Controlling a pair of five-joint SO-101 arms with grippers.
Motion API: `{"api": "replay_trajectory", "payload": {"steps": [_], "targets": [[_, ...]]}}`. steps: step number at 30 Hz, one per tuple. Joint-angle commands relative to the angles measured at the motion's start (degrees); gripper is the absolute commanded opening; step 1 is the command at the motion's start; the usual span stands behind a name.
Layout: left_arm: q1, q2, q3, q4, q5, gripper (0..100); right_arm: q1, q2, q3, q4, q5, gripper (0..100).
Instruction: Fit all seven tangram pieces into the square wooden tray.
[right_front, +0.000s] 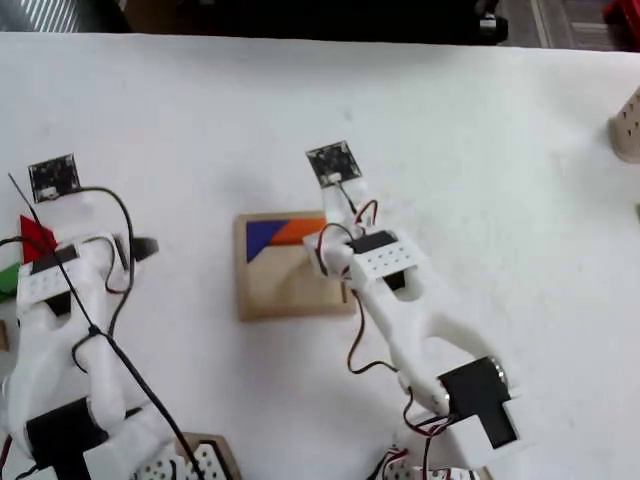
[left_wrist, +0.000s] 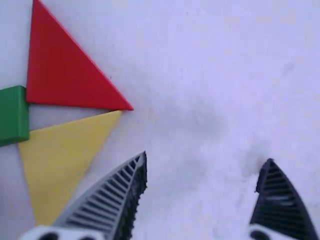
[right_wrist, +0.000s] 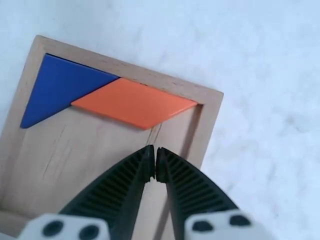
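White bench (right_front: 480, 150), seen from the high view; two arms side by side on its near side.

Square wooden tray (right_front: 285, 285) (right_wrist: 75, 160) sits about mid-bench. Two pieces are in it:
- blue triangular piece (right_front: 260, 236) (right_wrist: 55, 90), in the far-left corner as the high view shows it
- orange parallelogram piece (right_front: 302, 230) (right_wrist: 132, 102), along the far rim, touching the blue one's slanted edge

Rest of the tray floor is bare wood.

Right end effector (right_wrist: 154, 155): pinched together, fingertips meeting, nothing between them. It hangs over the bare tray floor, just beside the orange piece's near edge. Cannot tell whether the tips touch the wood.

Left end effector (left_wrist: 206, 159): spread wide, nothing between the fingers, over bare bench.

Three loose pieces lie close together on the bench near the left end effector, well apart from the tray:
- red triangular piece (left_wrist: 65, 75) (right_front: 35, 238)
- yellow triangular piece (left_wrist: 60, 155), its tip next to the red one's point, with a sliver of bench between them
- green piece (left_wrist: 12, 115) (right_front: 8, 278), cut off at the frame edge, against the red piece's corner

Beige perforated object (right_front: 627, 125) stands at the bench's far right edge.
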Motion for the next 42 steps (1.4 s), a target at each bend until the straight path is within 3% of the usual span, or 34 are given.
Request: {"api": "replay_trajectory", "payload": {"steps": [1,22,26,33,42], "targets": [[-0.48,-2.86,-0.26,-1.23,0.70,34,2.95,-4.00,-0.35,1.01,0.09,2.1],[-0.92,-2.77,-1.23,-1.32,0.53,32,2.86,-1.45,-0.44,-1.01,0.09,2.1],[-5.41,-2.77,-5.45,2.29,0.53,32,2.59,-0.22,-0.79,-1.19,0.88,2.1],[-11.12,-2.77,-16.97,13.27,-2.90,32,2.42,0.31,-0.44,-2.77,9.32,2.1],[-19.38,-2.77,-20.48,13.63,-6.07,33,2.42,0.31,-0.44,-2.77,9.58,2.1]]}}
